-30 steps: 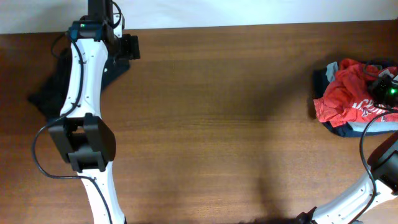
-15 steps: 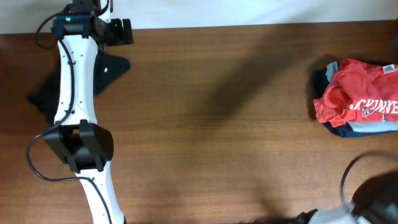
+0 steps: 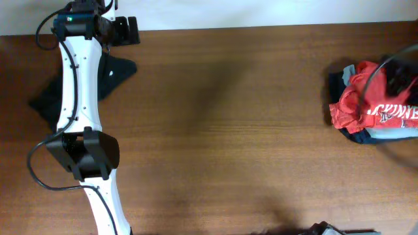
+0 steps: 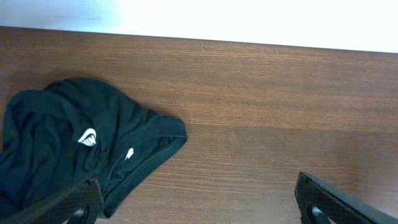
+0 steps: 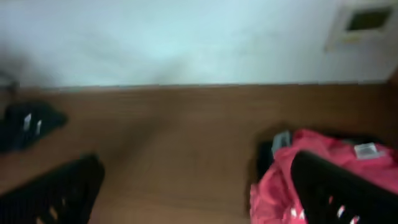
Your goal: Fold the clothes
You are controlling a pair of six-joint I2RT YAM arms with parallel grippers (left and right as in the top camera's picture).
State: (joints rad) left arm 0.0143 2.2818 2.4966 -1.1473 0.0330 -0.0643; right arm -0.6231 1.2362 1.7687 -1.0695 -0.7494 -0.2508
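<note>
The clothes lie in two places. A crumpled orange-red T-shirt [image 3: 372, 104] with white print tops a pile at the right edge and also shows in the right wrist view [image 5: 273, 186]. A black garment [image 3: 46, 98] with small white marks [image 4: 87, 137] lies at the far left, partly under my left arm. My left gripper [image 3: 130, 31] [image 4: 199, 208] hangs open near the table's back edge, just right of the black garment, with nothing between its fingers. My right gripper [image 5: 199, 193] is open and empty. From overhead it is a dark blur [image 3: 397, 78] over the pile.
Blue-grey garments [image 3: 382, 134] lie under the red T-shirt. My left arm [image 3: 81, 111] stretches from the front edge to the back left corner. A white wall runs behind the brown wooden table [image 3: 228, 130], with a small wall plate [image 5: 367, 22].
My right gripper let go of the red T-shirt, opened, swung out of the overhead view, then came back as a blur over the pile. The left gripper moved slightly back and left.
</note>
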